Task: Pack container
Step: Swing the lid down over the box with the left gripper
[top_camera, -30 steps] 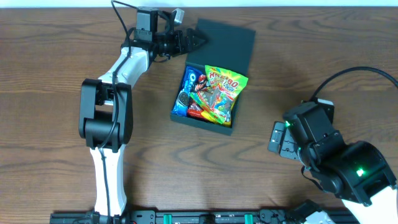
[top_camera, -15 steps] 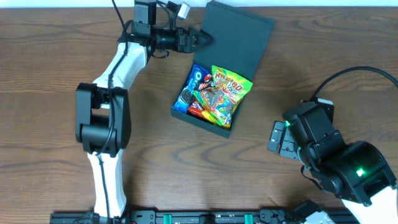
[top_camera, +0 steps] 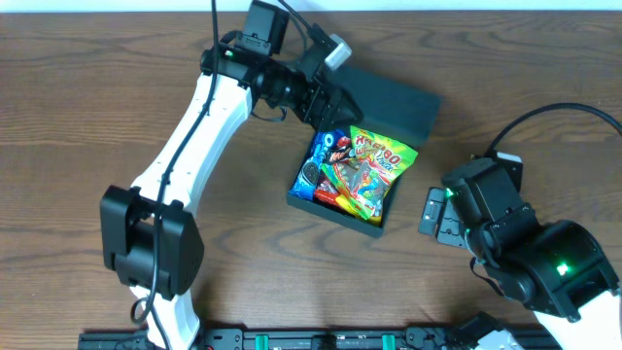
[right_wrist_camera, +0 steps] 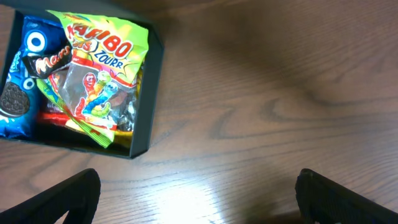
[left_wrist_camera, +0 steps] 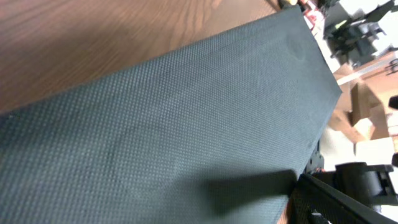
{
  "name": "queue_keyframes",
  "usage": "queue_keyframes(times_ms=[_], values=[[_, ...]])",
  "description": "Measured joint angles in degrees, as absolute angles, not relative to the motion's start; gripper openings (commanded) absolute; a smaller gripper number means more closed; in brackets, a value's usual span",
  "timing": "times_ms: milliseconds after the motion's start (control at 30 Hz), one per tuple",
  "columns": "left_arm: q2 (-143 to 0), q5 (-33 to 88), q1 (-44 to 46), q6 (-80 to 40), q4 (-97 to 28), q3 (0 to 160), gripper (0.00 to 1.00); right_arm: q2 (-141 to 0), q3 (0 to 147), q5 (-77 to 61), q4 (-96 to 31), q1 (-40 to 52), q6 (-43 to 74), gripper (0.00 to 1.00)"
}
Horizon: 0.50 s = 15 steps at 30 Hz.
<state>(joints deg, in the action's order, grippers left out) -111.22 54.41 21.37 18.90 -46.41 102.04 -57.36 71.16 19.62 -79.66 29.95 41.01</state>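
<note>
The container (top_camera: 330, 212) sits open near the middle of the wooden counter (top_camera: 97, 117), turned at a slant, its dark teal-green lid (top_camera: 398, 102) folded back from the far edge; the base is full of snacks. Inside it, a green and yellow Haribo packet (top_camera: 374, 170) lies on top toward the container's right side; a blue Oreo packet (top_camera: 319, 160) lies along its left wall; a dark Mars bar (right_wrist_camera: 53, 63) lies between them, partly under the Haribo packet; something red shows beneath, too covered to name.

The left hand (top_camera: 328, 97) is at the container's far-left corner, right up against the hinge end of the lid; it is released, its jaws spread wide and clamping nothing. In the left wrist view the lid's woven matte surface fills a little over half the picture and one black finger (left_wrist_camera: 336, 199) shows past its lower edge; whether that finger touches the lid I cannot tell.

The right hand (top_camera: 434, 216) hovers over bare counter just off the container's right-hand near corner, apart from it; it too is released, its two dark fingertips at the far edges of the right wrist view with only wood between them.
</note>
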Motion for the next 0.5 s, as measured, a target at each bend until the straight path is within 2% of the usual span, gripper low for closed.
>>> queue_keyframes(times_ms=[500], values=[[-108.9,47.6,20.7,23.7,-62.6,102.1,0.95,-57.4,71.2,20.6,-79.7,30.0,41.0,0.99]])
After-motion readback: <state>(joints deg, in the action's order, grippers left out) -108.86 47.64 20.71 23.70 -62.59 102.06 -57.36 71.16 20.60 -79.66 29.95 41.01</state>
